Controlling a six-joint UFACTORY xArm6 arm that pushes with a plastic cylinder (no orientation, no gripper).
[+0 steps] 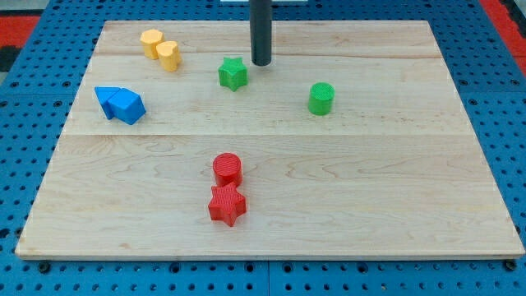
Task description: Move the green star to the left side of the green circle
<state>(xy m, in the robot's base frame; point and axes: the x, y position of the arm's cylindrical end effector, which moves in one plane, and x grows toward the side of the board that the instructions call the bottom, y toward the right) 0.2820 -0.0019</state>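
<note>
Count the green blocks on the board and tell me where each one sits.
2. The green star lies near the view's top centre, just left of and below my tip. The green circle sits further right. None seems hidden.

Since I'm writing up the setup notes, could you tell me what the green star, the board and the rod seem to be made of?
Green star: probably plastic, possibly 3D-printed; uniform matte colour with faint ridges, like the green circle.
Board: light wood, smooth, likely unvarnished; visible grain and plank seams.
Rod: dark and matte, metal or plastic, I cannot tell which. My tip sits just to the star's upper right.
</note>
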